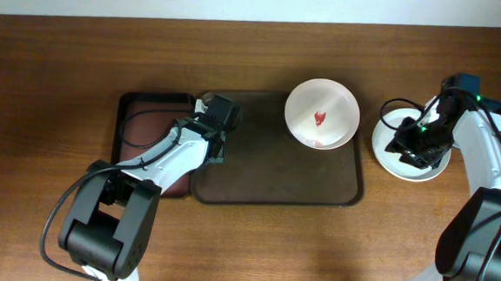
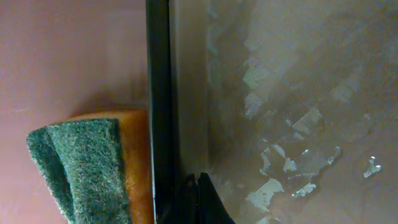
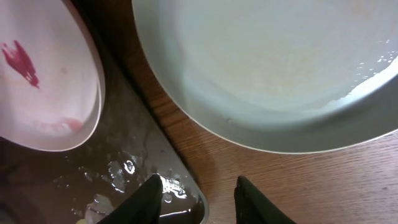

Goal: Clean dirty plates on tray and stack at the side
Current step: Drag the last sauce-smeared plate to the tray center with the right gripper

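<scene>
The right tool [image 3: 199, 200] stood open and empty above the tray's [image 3: 134, 146] corner. A plain pale plate [image 3: 280, 68] lay just beyond it on the surface [image 3: 261, 162], and a red-smeared plate [image 3: 43, 74] was seen on the tray. Wet patches there were shown only by the wrist views. The left tool [image 1: 218, 121] was at the tray's left rim beside a sponge [image 2: 81, 168]; it was shut.

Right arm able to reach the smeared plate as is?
Probably yes. Right pincer hangs open by the clean plate; the smeared plate lies next to it, nothing between. Left arm is at the far end of the tray.
</scene>
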Controlling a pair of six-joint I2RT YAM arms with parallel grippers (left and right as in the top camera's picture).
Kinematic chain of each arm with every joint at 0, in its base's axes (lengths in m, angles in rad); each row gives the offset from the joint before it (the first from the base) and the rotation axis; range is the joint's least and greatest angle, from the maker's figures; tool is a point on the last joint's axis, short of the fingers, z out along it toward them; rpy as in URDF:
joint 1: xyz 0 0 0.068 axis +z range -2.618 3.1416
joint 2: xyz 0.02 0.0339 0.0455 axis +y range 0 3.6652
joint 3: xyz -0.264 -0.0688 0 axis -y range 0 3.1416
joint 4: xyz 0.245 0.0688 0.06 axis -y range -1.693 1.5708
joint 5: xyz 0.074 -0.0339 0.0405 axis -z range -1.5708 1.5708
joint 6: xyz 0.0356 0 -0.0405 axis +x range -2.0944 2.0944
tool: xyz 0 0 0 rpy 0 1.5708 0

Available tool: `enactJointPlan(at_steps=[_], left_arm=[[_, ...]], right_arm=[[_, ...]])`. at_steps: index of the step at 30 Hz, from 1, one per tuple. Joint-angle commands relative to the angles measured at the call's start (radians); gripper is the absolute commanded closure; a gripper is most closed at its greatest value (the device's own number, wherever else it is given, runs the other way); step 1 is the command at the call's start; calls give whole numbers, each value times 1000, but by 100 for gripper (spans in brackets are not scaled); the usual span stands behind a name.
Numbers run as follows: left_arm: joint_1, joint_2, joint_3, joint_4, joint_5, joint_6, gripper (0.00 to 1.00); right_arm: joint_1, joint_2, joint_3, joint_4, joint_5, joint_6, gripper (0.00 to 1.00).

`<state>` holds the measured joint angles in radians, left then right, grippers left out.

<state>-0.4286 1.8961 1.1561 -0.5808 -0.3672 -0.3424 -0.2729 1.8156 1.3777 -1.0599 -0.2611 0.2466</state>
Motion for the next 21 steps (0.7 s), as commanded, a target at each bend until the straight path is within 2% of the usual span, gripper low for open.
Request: enactJointPlan(at_steps=[1,5,7,10,12,13,14,15,17,21], left_arm=[[27,6,4,-26,-45,-13,100],[53,6,4,-35,-41,-13,100],[55,5,6,-37,-14,-13,92],[55,-54,53,-38,96,-12,88],[55,-167,107,-39,121,-12,81],[68,-235,111,-41,111,-11,75],[85,-273,111,-51,100,-8,66],[113,-303,111,-77,94,-8,61],[185,-305,101,-142,95,-8,55],[248,-274,31,-170,122,-8,30]], right_arm=[[6,-24,-4,-3,-21,-7,61],[47,-24,-4,2,-23,-8,60],[73,-24,-4,14,-24,-7,60],[119,-24,-4,48,-24,-7,57],[167,-24,-4,95,-23,-7,50],[190,-24,-4,114,-23,-7,49],[211,-24,-4,126,-23,-7,49],[229,-24,-5,138,-23,-7,49],[266,-23,-5,176,-15,-7,49],[275,34,-5,208,-20,5,49]])
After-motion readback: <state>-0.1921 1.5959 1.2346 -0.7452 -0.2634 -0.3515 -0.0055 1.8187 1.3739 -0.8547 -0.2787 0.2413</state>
